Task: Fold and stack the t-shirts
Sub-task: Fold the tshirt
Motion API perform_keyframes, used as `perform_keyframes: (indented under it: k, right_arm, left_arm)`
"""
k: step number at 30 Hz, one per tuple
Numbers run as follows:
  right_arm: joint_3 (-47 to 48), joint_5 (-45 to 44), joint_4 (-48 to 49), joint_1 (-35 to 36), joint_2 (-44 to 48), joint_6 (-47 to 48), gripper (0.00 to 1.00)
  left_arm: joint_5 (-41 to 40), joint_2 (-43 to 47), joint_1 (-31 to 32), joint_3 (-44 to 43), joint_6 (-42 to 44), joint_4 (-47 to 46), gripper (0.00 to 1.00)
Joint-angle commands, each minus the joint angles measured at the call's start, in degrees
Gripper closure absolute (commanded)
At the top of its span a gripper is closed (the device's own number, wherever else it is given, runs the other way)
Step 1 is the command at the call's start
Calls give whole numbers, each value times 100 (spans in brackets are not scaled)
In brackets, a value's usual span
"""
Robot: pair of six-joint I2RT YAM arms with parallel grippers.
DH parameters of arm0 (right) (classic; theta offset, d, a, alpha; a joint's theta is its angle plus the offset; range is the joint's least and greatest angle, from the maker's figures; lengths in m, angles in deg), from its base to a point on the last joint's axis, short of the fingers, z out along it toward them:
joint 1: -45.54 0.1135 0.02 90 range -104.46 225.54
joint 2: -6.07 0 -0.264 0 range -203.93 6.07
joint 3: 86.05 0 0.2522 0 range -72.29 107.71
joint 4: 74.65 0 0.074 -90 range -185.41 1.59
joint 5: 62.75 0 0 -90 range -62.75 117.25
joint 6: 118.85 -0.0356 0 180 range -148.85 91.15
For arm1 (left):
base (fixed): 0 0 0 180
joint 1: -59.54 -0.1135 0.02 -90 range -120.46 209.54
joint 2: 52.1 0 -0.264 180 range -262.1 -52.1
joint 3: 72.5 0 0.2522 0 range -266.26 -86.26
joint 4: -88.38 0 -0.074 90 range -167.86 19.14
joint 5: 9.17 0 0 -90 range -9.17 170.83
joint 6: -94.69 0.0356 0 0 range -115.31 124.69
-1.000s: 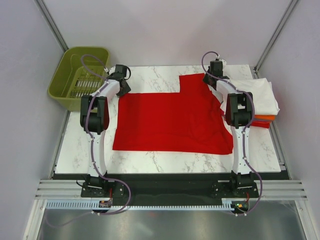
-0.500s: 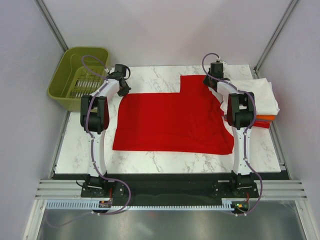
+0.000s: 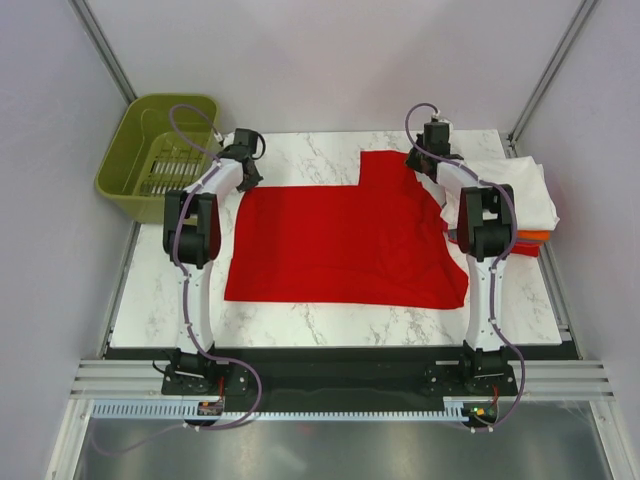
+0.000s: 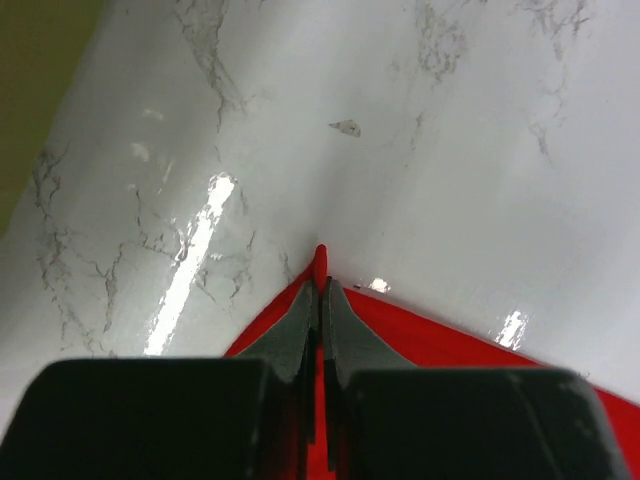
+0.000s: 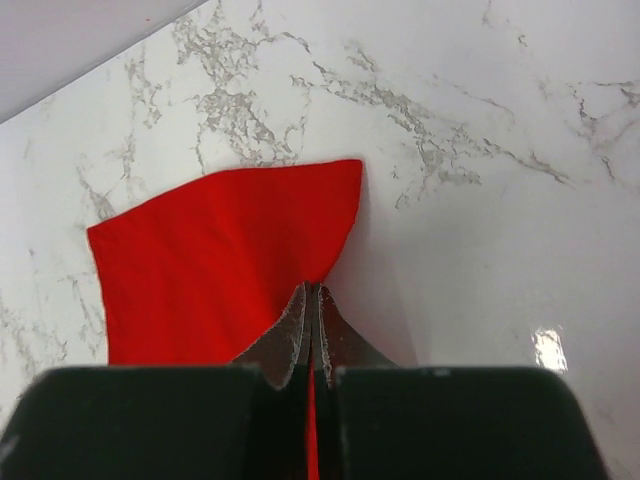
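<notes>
A bright red t-shirt [image 3: 345,240] lies spread on the marble table [image 3: 300,320]. My left gripper [image 3: 250,180] is shut on its far left corner; the left wrist view shows red cloth [image 4: 321,262] pinched between the fingertips. My right gripper [image 3: 418,162] is shut on the far right part of the shirt; the right wrist view shows the red cloth [image 5: 230,270] held at its edge. A stack of folded t-shirts stands at the right edge, white [image 3: 520,190] on top, orange [image 3: 530,237] and red below.
An olive-green plastic basket [image 3: 160,150] stands on the table's far left corner. Grey walls and metal posts close in the sides. Bare marble shows in front of the shirt and behind it.
Both grippers have crept slightly, now both shut on the shirt's far corners. The cloth has barely shifted.
</notes>
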State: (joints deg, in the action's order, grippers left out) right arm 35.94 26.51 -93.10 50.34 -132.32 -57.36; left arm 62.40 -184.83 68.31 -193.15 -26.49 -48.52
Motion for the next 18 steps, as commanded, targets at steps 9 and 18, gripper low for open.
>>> perform_keyframes:
  k: [9,18]
  right_arm:
    - [-1074,459,284,-233,1647,258,100]
    - [-2068,890,425,-260,2447,232,100]
  left_arm:
    - [-573,1196,265,1160,806,-1369,98]
    - [-731,2110,265,2505,1158,-2468,98]
